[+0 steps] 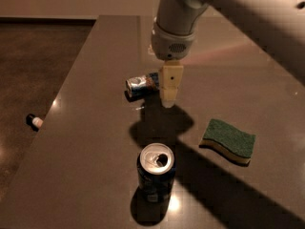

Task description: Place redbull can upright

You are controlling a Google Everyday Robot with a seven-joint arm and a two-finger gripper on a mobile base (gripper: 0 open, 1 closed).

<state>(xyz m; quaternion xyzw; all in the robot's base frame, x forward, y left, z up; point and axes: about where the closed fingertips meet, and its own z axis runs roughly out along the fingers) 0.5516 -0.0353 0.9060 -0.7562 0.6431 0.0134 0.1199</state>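
Observation:
The redbull can (141,84) lies on its side on the dark table (95,128), its silver end facing left; its right end is hidden behind my gripper. My gripper (169,95) hangs from the arm at the top of the camera view, just right of the can and in front of it, with its pale fingers (170,82) pointing down at the table.
A wider dark navy can (156,171) stands upright and opened near the front of the table. A green and yellow sponge (228,140) lies to the right. A small white object (34,121) lies on the floor to the left, beyond the table's left edge.

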